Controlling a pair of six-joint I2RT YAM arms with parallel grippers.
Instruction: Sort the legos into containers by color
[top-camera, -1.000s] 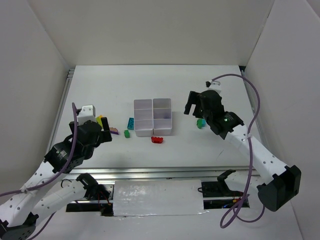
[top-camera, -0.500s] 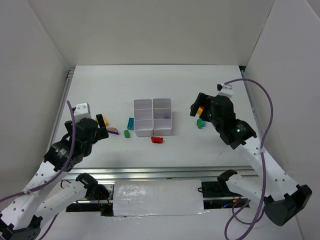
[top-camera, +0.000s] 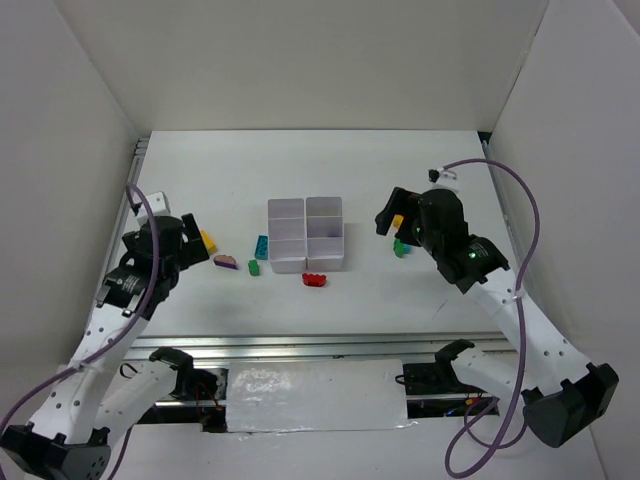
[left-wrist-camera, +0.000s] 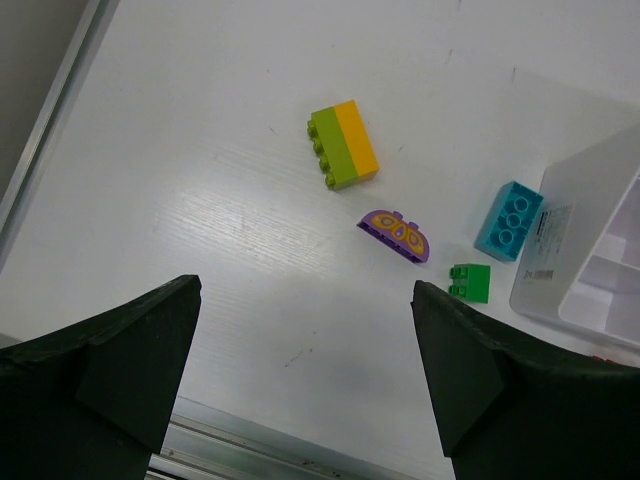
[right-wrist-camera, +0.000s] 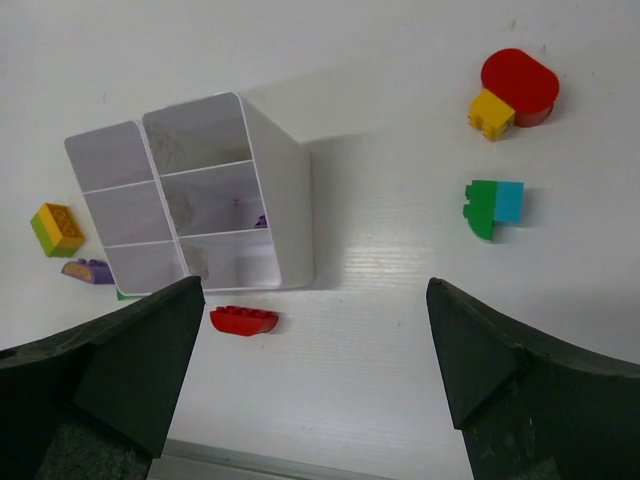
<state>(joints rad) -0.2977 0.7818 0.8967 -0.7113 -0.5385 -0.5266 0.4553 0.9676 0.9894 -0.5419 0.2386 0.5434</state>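
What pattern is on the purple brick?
Orange ovals on the purple brick; best in left wrist view.

White bench (top-camera: 330, 165). Mid-bench, containers (right-wrist-camera: 288, 205) standing upright. Just off the near wall, a red arch (right-wrist-camera: 244, 320), lying flat. Over on the left: teal brick (left-wrist-camera: 508, 221) just beside the containers, green brick (left-wrist-camera: 470, 283) near it, purple arch (left-wrist-camera: 396, 234) next along, yellow-green brick (left-wrist-camera: 343, 144) further out. Over on the right: red disc (right-wrist-camera: 520, 82) with yellow brick (right-wrist-camera: 490, 112) touching it, green-teal brick (right-wrist-camera: 493, 207) nearby but apart.

containers (right-wrist-camera: 291, 205) white | arched brick (left-wrist-camera: 396, 236) purple, orange pattern | curved brick (right-wrist-camera: 244, 320) red
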